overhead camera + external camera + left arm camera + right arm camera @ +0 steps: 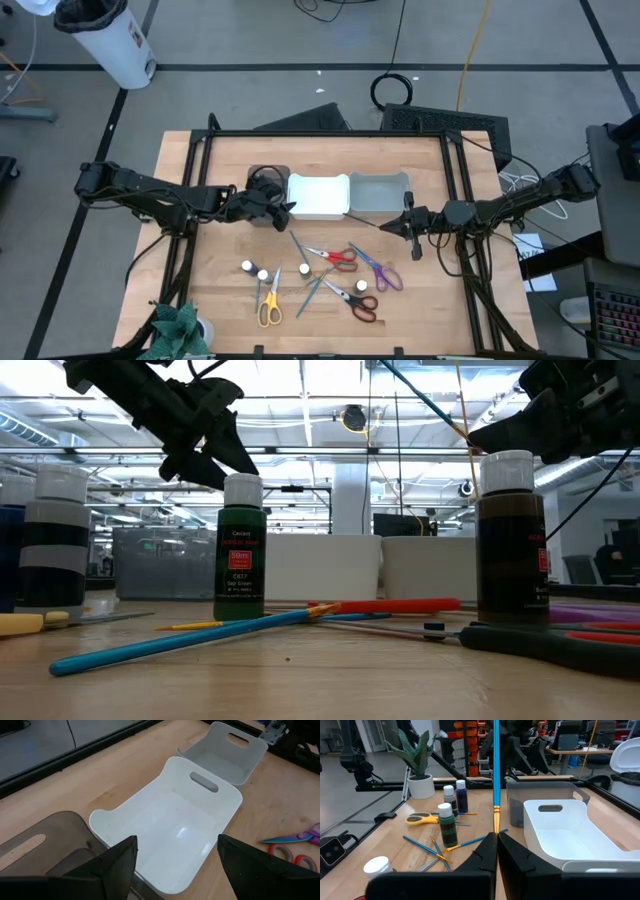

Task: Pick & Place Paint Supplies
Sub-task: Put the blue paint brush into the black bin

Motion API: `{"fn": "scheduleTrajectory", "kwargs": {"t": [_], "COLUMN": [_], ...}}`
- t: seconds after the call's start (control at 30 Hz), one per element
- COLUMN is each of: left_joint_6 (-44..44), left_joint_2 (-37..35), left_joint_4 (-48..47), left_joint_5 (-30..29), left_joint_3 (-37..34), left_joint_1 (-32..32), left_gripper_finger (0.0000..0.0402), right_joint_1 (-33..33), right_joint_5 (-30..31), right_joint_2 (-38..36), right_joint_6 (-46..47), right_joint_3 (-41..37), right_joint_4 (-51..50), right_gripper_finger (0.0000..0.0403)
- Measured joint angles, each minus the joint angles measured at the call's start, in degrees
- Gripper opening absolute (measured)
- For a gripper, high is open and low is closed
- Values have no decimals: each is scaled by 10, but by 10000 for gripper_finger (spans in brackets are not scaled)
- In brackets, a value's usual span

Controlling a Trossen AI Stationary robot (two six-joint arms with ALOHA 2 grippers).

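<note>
My right gripper (496, 837) is shut on a thin blue brush (496, 770) and hovers just off the grey bin's (378, 193) near right corner (404, 226). My left gripper (177, 860) is open and empty, above the seam between the brown bin (268, 183) and the white bin (175, 830). Several white-capped bottles (263, 274) stand on the table. The other brushes (314, 290) lie flat there with the yellow (268, 305), red (335, 257), purple (381, 271) and black scissors (357, 301). My right gripper pinches the blue brush between its two fingertips (485, 851), at the bristle end just behind the gold ferrule (496, 822). The fingers come level from the table's right and lie along the brush. The brush is lifted clear, its handle (372, 219) sticking out toward the table's left.
The three bins stand side by side in the table's far middle, brown on the left, white, then grey. A potted plant (178, 330) sits at the near left corner. A green bottle (242, 550) and a brown bottle (510, 540) stand tall in the low view.
</note>
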Motion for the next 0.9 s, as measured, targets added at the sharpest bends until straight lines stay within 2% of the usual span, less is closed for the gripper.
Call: {"fn": "scheduleTrajectory", "kwargs": {"t": [0.63,0.9], "left_joint_6": [0,52], "left_joint_2": [0,0], "left_joint_4": [31,81], "left_joint_5": [2,101], "left_joint_3": [0,0], "left_joint_1": [0,0], "left_gripper_finger": [283,283], "right_joint_1": [0,0], "right_joint_5": [1,1], "right_joint_2": [0,0], "right_joint_6": [0,0], "right_joint_3": [0,0], "right_joint_4": [0,-1], "right_gripper_finger": [0,0]}}
